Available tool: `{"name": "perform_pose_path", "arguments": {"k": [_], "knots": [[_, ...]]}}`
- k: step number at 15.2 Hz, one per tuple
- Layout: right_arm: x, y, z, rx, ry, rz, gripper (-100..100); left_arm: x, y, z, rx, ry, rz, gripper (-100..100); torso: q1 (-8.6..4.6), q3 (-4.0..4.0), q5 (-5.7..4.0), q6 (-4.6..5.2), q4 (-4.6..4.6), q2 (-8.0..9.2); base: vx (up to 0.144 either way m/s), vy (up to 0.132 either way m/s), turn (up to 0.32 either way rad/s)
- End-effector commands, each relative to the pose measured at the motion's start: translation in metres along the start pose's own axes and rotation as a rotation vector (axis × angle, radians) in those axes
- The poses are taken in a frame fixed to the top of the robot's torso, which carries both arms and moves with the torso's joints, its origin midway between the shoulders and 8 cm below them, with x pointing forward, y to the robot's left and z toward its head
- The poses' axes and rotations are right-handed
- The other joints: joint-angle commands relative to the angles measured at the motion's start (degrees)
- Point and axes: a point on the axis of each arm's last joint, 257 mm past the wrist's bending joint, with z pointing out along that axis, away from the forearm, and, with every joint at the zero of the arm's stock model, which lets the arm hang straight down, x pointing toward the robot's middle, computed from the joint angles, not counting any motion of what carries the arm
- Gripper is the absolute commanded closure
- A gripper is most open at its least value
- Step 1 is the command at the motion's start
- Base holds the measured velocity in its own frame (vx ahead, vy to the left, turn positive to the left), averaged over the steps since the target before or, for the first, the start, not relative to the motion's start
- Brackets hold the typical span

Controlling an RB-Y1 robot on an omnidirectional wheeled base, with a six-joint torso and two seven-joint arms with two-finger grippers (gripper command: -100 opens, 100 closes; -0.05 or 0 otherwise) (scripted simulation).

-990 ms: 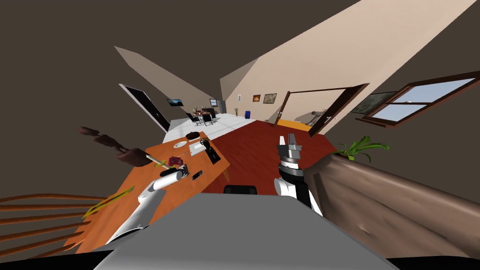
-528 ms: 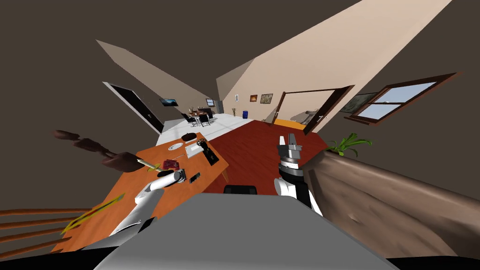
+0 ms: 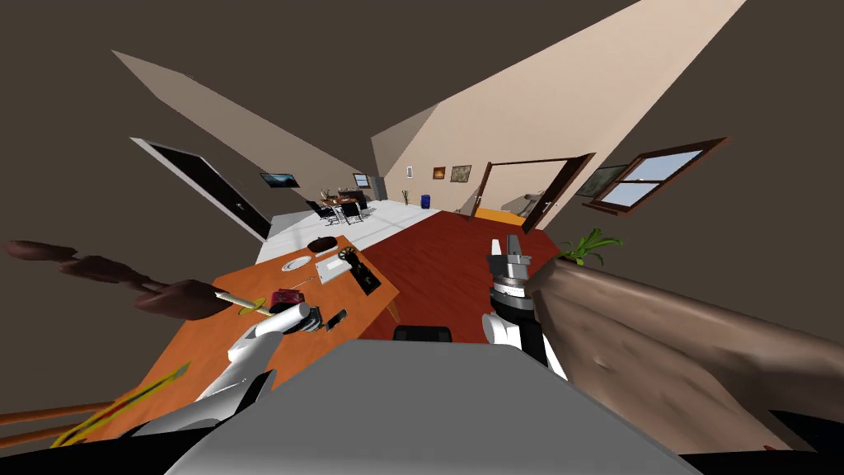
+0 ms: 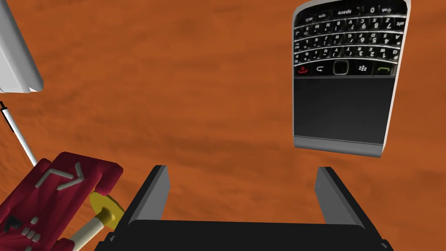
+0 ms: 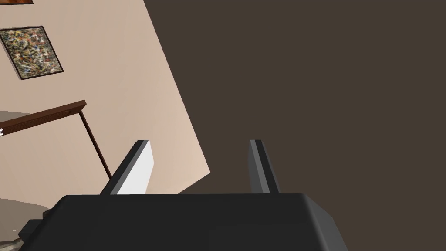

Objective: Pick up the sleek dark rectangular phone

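Note:
The phone [image 4: 346, 83] is a black slab with a keypad and a silver rim, lying flat on the orange table [image 4: 196, 87]. In the head view the phone [image 3: 336, 318] is near the table's front right edge. My left gripper [image 4: 244, 191] hovers over the table, open and holding nothing. The phone lies ahead of it, beyond its right finger [image 4: 335, 196]. In the head view the left gripper [image 3: 311, 318] is just left of the phone. My right gripper [image 3: 508, 246] is raised over the red floor, open and empty, as the right wrist view [image 5: 200, 167] also shows.
A dark red gadget [image 4: 56, 196] with a yellow disc lies by the left finger, and a white object [image 4: 17, 56] lies further out. A plate [image 3: 295, 264], a white sheet [image 3: 334, 266] and a black item [image 3: 367, 277] sit farther back. A brown sofa [image 3: 659, 330] flanks my right.
My head view has swung, so the table and room slid left and down in the picture. The left gripper stays just beside the phone. The right arm holds still.

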Motion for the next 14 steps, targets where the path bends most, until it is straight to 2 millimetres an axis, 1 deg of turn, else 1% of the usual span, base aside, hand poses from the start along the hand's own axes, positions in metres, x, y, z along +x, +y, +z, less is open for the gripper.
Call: {"name": "perform_pose_path", "arguments": {"k": [1,2,5,8,9,10,12,13,14], "knots": [[0.0,0.0,0.0,0.0,0.0,0.0,0,-0.01,0.013,0.001,-0.065,-0.01,-0.036,-100,0.0,0.0,0.0,0.0,0.0,0.0,0.004,0.004,-0.109],[0.0,0.0,0.0,0.0,0.0,0.0,0,-0.011,0.016,0.001,-0.073,-0.013,-0.038,-100,0.0,0.0,-0.01,0.02,0.0,0.0,0.004,0.005,-0.117],[0.0,0.0,0.0,0.0,0.0,0.0,0,-0.023,0.035,0.001,-0.162,-0.024,-0.095,-100,-0.01,0.0,-0.01,0.02,0.0,-0.01,0.005,0.007,-0.139],[0.0,0.0,0.0,0.0,0.0,0.0,0,-0.027,0.048,0.0,-0.216,-0.028,-0.121,-100,0.0,0.0,-0.01,0.01,0.0,-0.01,0.006,0.008,-0.094],[0.0,0.0,0.0,0.0,0.0,0.0,0,-0.03,0.058,-0.002,-0.256,-0.03,-0.145,-100,0.0,-0.01,-0.01,0.01,0.0,-0.01,0.007,0.008,-0.119],[0.0,0.0,0.0,0.0,0.0,0.0,0,-0.03,0.058,-0.002,-0.256,-0.03,-0.145,-100,0.0,-0.01,0.0,0.02,0.0,-0.01,0.007,0.009,-0.085],[0.0,0.0,0.0,0.0,0.0,0.0,0,-0.033,0.074,-0.005,-0.322,-0.031,-0.183,-100,0.0,-0.01,-0.01,0.01,0.0,-0.01,0.008,0.008,-0.093],[0.0,0.0,0.0,0.0,0.0,0.0,0,-0.033,0.074,-0.005,-0.323,-0.031,-0.183,-100,0.0,-0.01,0.0,0.02,0.0,-0.02,0.009,0.009,-0.081],[0.0,0.0,0.0,0.0,0.0,0.0,0,-0.034,0.081,-0.006,-0.348,-0.031,-0.197,-100,0.0,-0.01,0.0,0.01,0.0,-0.03,0.007,0.009,-0.075]]}}
